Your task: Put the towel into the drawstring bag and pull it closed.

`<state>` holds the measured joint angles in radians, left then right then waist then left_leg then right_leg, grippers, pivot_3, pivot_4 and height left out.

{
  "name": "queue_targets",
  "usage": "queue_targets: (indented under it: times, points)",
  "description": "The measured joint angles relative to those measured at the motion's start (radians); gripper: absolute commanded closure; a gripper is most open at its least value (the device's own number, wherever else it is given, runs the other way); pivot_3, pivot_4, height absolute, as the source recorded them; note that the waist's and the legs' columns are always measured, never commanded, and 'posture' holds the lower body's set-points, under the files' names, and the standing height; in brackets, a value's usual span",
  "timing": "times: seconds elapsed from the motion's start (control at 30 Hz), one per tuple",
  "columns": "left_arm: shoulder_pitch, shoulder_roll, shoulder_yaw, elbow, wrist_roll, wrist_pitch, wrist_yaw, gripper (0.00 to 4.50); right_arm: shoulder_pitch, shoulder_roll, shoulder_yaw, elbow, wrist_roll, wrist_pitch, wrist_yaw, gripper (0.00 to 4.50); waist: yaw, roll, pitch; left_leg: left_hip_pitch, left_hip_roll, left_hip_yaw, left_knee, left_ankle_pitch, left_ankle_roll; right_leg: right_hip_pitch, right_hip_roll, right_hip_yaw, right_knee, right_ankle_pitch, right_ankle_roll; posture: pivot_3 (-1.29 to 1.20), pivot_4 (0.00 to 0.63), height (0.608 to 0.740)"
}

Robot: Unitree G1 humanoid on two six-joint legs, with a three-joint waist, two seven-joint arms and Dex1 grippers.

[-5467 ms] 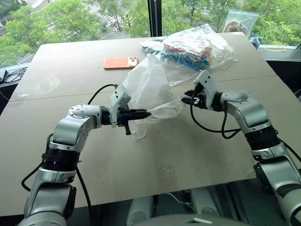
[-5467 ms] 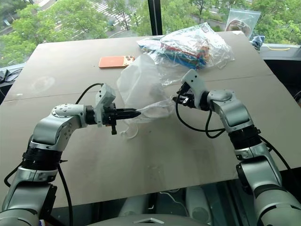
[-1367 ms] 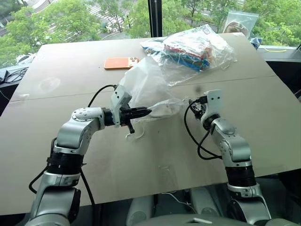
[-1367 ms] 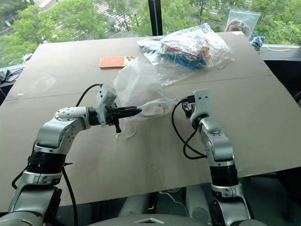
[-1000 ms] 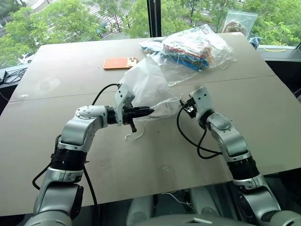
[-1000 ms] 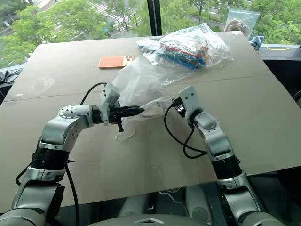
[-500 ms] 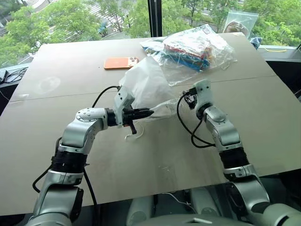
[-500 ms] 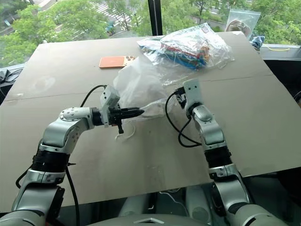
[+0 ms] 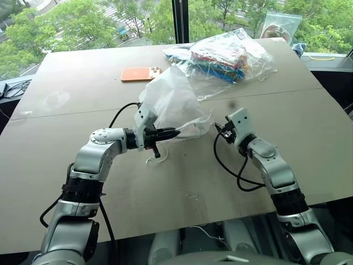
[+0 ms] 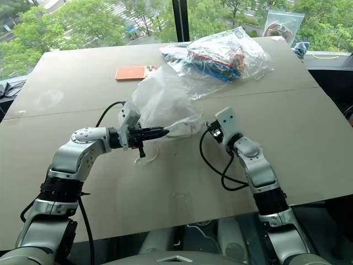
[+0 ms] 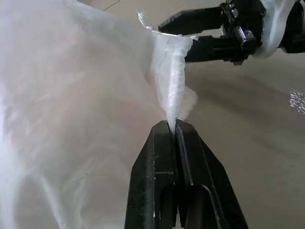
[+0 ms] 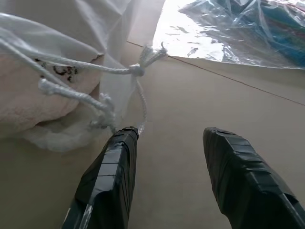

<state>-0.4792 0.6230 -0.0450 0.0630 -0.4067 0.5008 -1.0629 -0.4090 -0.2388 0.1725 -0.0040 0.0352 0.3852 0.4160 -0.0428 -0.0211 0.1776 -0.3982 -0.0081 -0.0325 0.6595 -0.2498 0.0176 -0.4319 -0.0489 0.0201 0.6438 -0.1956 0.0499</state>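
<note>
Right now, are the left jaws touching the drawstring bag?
Touching. Left wrist view: the left gripper is shut on a gathered fold of the drawstring bag, which runs right into the jaws.

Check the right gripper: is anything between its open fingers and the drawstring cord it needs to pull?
Nothing visible stands between them. The right gripper is open over bare table, and the knotted cord of the drawstring bag trails down beside one of its fingers. The left gripper is shut on the bag's bunched fabric.

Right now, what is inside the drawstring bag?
Through the thin fabric of the drawstring bag, the off-white towel shows near the mouth, behind the knotted cords. The bag's deeper part is folded over, so anything there stays hidden.
</note>
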Motion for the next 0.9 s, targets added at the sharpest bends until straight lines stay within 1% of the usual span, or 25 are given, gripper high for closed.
queue_targets:
  times: [0.1, 0.27, 0.43, 0.57, 0.7, 0.77, 0.9]
  points:
    - [-0.001, 0.001, 0.0, 0.01, 0.01, -0.008, -0.005, 4.5, -0.014, -0.008, 0.015, 0.009, 0.0, -0.008, 0.036, 2.14, 0.0, 0.0, 0.0, 0.0, 0.0, 0.0, 0.0, 0.0, 0.0, 0.0, 0.0, 0.0, 0.0, 0.0, 0.0, 0.0, 0.15, 0.74]
    - [-0.005, 0.001, 0.0, 0.012, 0.012, -0.009, -0.01, 4.5, -0.083, 0.02, 0.015, 0.092, -0.003, -0.045, 0.032, 2.14, 0.002, 0.0, 0.0, 0.0, 0.0, 0.0, 0.0, 0.0, 0.0, 0.0, 0.0, 0.0, 0.0, 0.0, 0.0, 0.0, 0.15, 0.74]
    - [-0.004, 0.006, 0.0, 0.012, 0.012, -0.009, -0.011, 4.5, -0.1, 0.019, 0.013, 0.148, -0.003, -0.07, 0.036, 2.14, 0.003, 0.0, 0.0, 0.0, 0.0, 0.0, 0.0, 0.0, 0.0, 0.0, 0.0, 0.0, 0.0, 0.0, 0.0, 0.0, 0.15, 0.74]
    - [-0.004, 0.01, 0.001, 0.012, 0.012, -0.009, -0.01, 4.5, -0.113, -0.023, -0.005, 0.174, -0.006, -0.071, 0.036, 2.14, 0.003, 0.0, 0.0, 0.0, 0.0, 0.0, 0.0, 0.0, 0.0, 0.0, 0.0, 0.0, 0.0, 0.0, 0.0, 0.0, 0.15, 0.74]
    - [0.0, 0.015, 0.002, 0.012, 0.012, -0.009, -0.01, 4.5, -0.153, -0.067, -0.056, 0.184, 0.0, -0.078, 0.042, 2.14, 0.0, 0.0, 0.0, 0.0, 0.0, 0.0, 0.0, 0.0, 0.0, 0.0, 0.0, 0.0, 0.0, 0.0, 0.0, 0.0, 0.15, 0.74]
    - [0.0, 0.016, 0.002, 0.012, 0.012, -0.009, -0.01, 4.5, -0.163, -0.069, -0.06, 0.187, 0.0, -0.085, 0.049, 2.14, -0.001, 0.0, 0.0, 0.0, 0.0, 0.0, 0.0, 0.0, 0.0, 0.0, 0.0, 0.0, 0.0, 0.0, 0.0, 0.0, 0.15, 0.74]
    - [0.0, 0.015, 0.002, 0.012, 0.012, -0.008, -0.01, 4.5, -0.172, -0.042, -0.014, 0.222, -0.004, -0.109, 0.092, 2.14, 0.0, 0.0, 0.0, 0.0, 0.0, 0.0, 0.0, 0.0, 0.0, 0.0, 0.0, 0.0, 0.0, 0.0, 0.0, 0.0, 0.15, 0.74]
